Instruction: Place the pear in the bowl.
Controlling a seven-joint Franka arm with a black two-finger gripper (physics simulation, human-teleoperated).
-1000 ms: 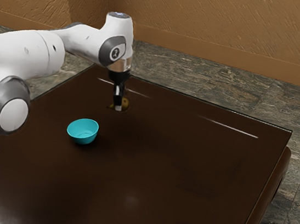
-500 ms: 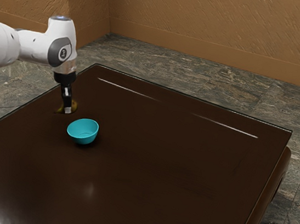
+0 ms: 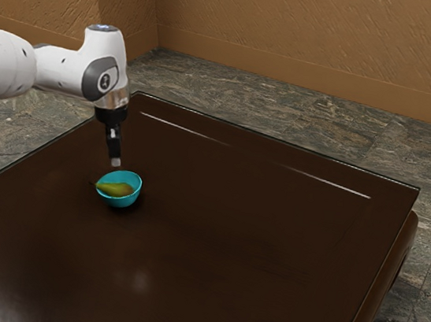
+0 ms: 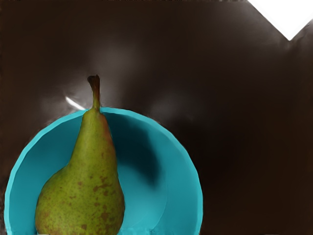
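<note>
One pincer (image 3: pixel 116 163) hangs over one pear (image 3: pixel 116 189) in one bowl (image 3: pixel 120 202).

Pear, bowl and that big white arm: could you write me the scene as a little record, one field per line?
Pear: green with brown specks, its body inside the bowl
Stem: reaching out past the bowl's rim
Bowl: turquoise, upright on the table
Table: dark brown, glossy
Arm: white and grey, coming in from the exterior view's left
Tool: black, above the bowl, apart from the pear
</note>
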